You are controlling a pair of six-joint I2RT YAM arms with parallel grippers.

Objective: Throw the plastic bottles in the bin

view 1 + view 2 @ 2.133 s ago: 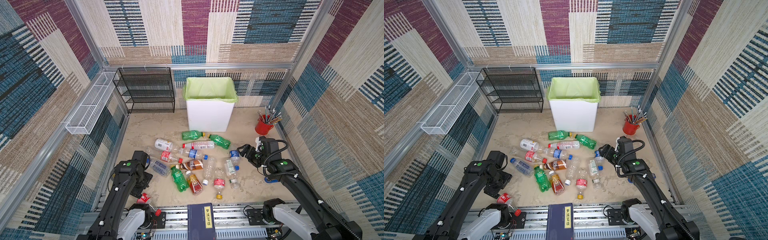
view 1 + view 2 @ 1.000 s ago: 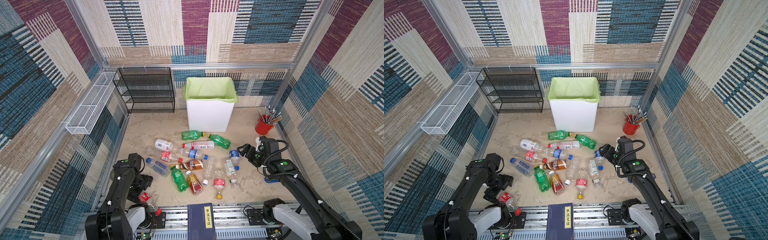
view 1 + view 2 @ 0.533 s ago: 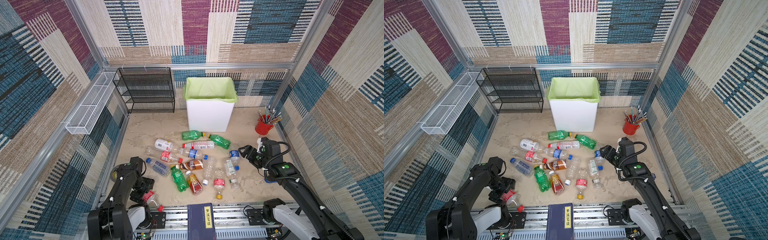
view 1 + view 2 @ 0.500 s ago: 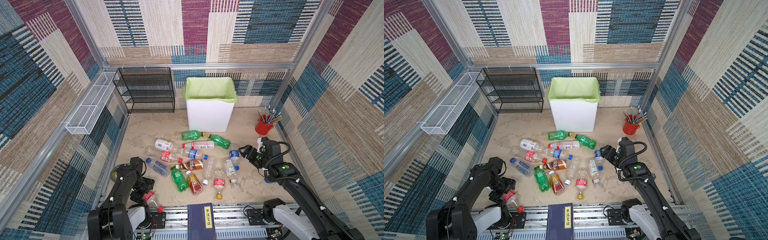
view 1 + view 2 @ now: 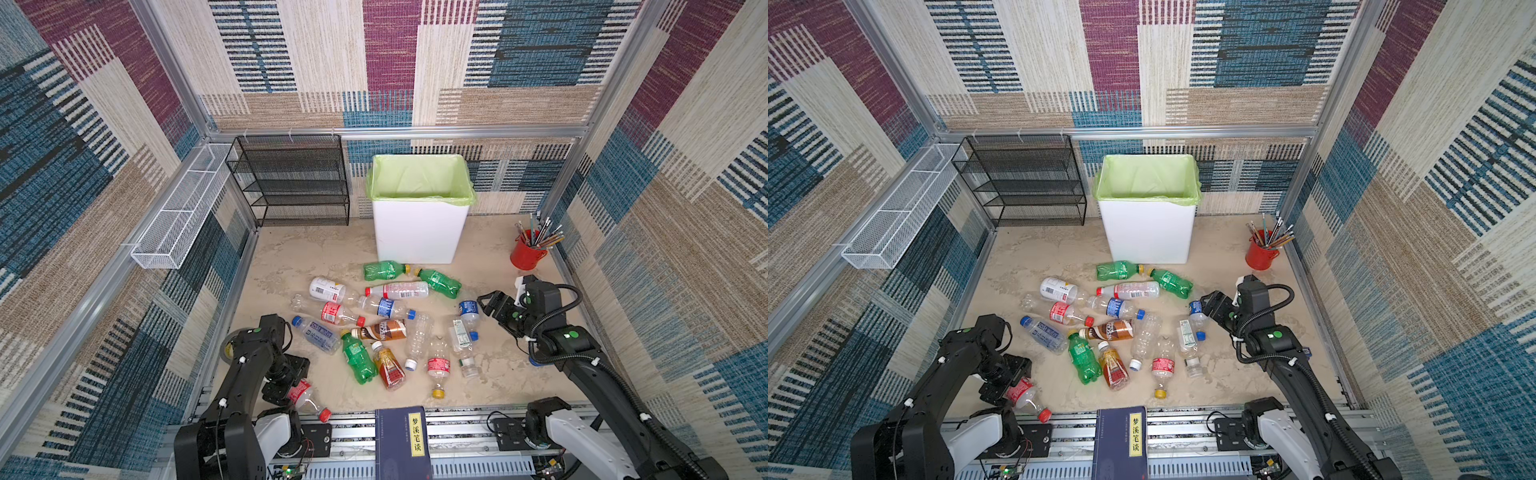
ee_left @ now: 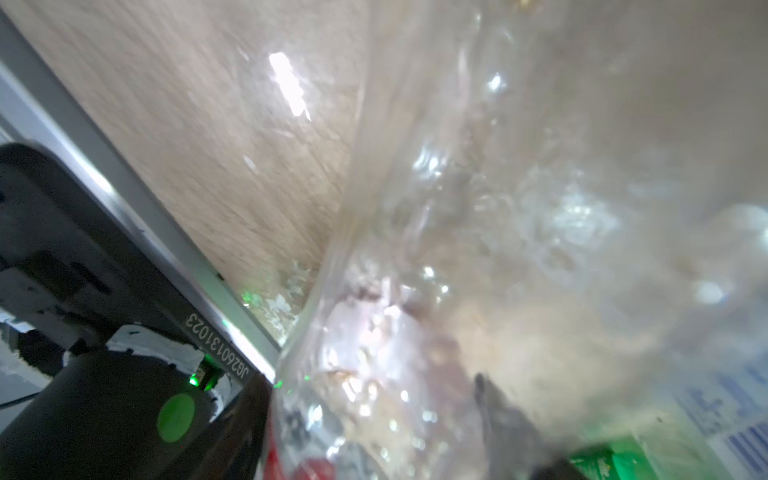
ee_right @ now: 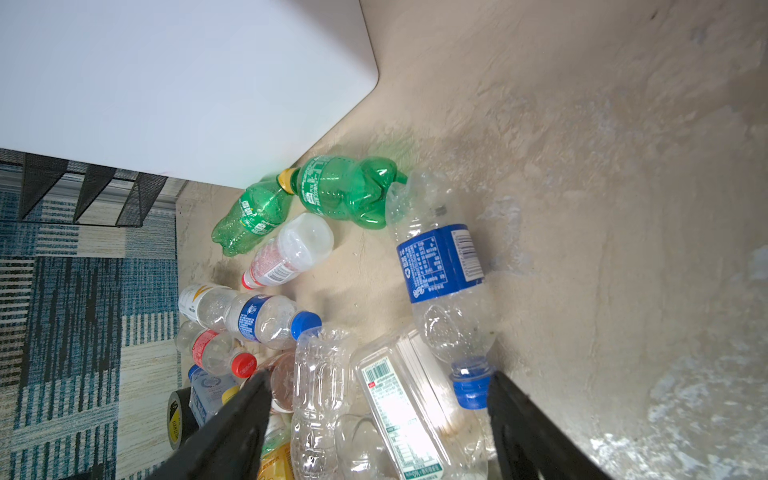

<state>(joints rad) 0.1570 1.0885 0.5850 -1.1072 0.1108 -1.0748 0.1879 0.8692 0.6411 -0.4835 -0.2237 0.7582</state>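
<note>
Several plastic bottles lie in a heap on the beige floor in front of the bin, a white box lined with a green bag. Apart from the heap, at the front left, lies a clear bottle with a red label and red cap. My left gripper is shut on its label end, and its clear body fills the left wrist view. My right gripper hangs open by the heap's right side, over a blue-capped bottle.
A black mesh rack and a white wire basket stand at the back left. A red cup of pencils sits by the right wall. A dark blue book lies on the front rail. A tape roll sits behind my left arm.
My left gripper has dropped towards the front left edge and closed on the red-labelled bottle. The right arm has barely shifted.
</note>
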